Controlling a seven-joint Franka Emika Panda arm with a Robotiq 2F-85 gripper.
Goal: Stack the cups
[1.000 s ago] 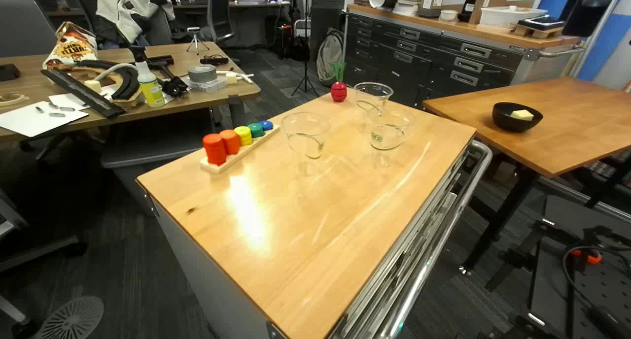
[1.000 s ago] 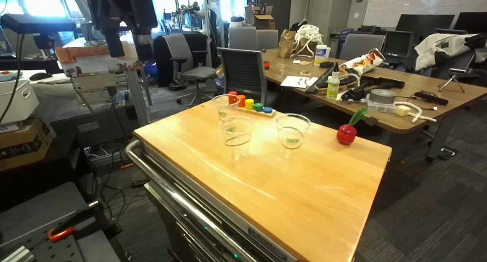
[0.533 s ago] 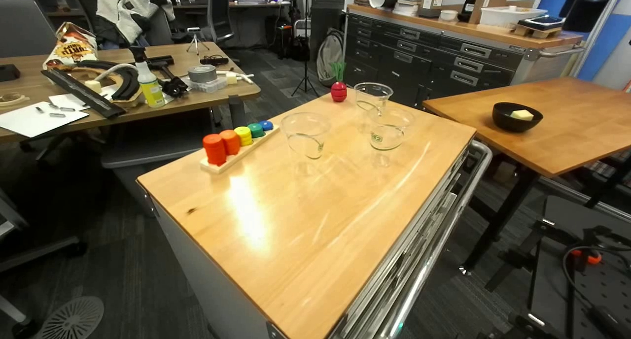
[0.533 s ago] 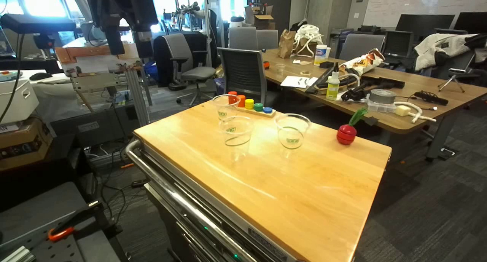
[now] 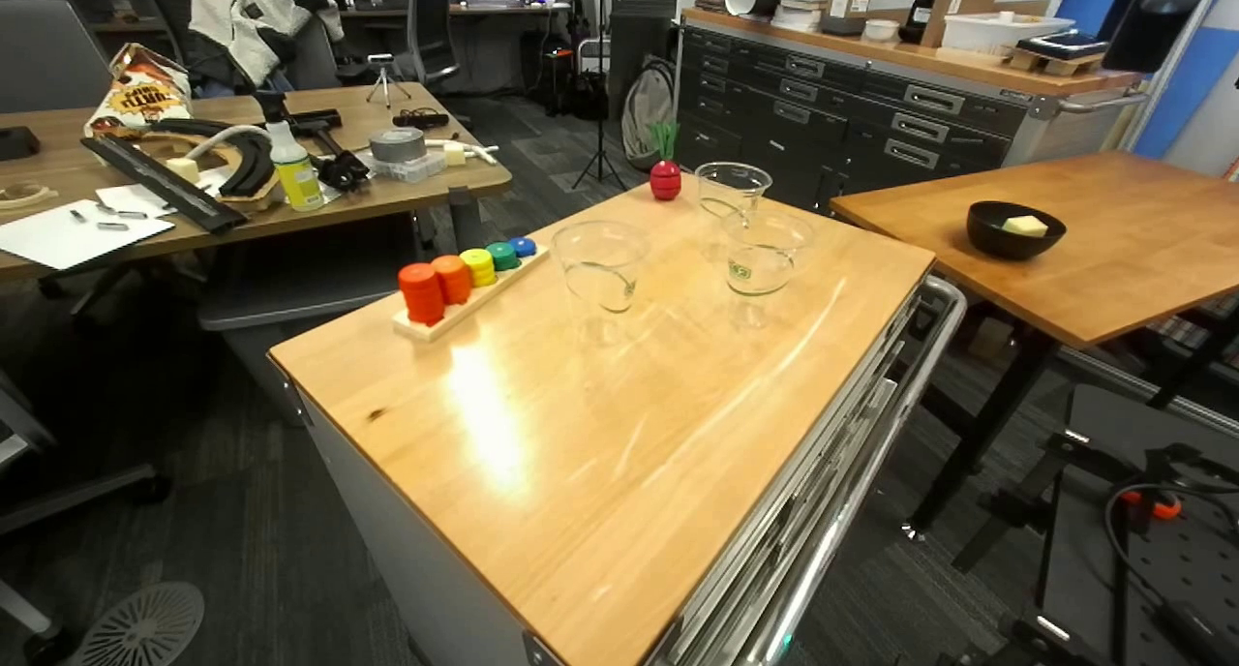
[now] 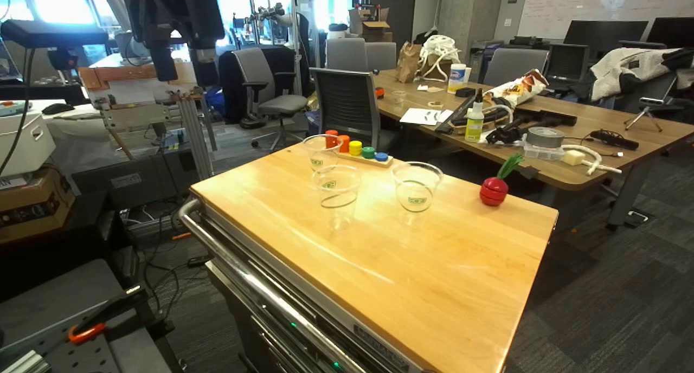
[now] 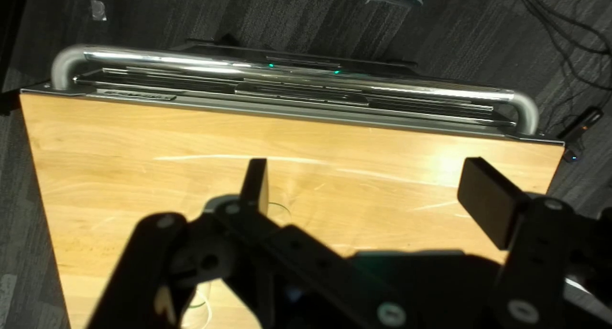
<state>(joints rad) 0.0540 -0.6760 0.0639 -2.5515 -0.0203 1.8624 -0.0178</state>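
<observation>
On wooden cart top [image 5: 581, 434], three clear cups [image 6: 417, 187] stand upright, unnested. My gripper [image 7: 368, 188] hangs wide, holding nothing. I expect cups light, slick, thin-walled; firm squeeze may buckle them. Best pinch gently below rim. Walls show faintly; material uncertain.

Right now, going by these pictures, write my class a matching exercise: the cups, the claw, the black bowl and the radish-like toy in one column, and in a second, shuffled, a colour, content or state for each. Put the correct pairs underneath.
Column one
1. Three cups on the worktop
2. Claw
3. Black bowl
4. Radish-like toy

Column two
A. Red, with a green top
B. Contains a pale block
C. Clear with green print, unstacked
D. Open, nothing in its grip

Right pairs: 1-C, 2-D, 3-B, 4-A
</observation>
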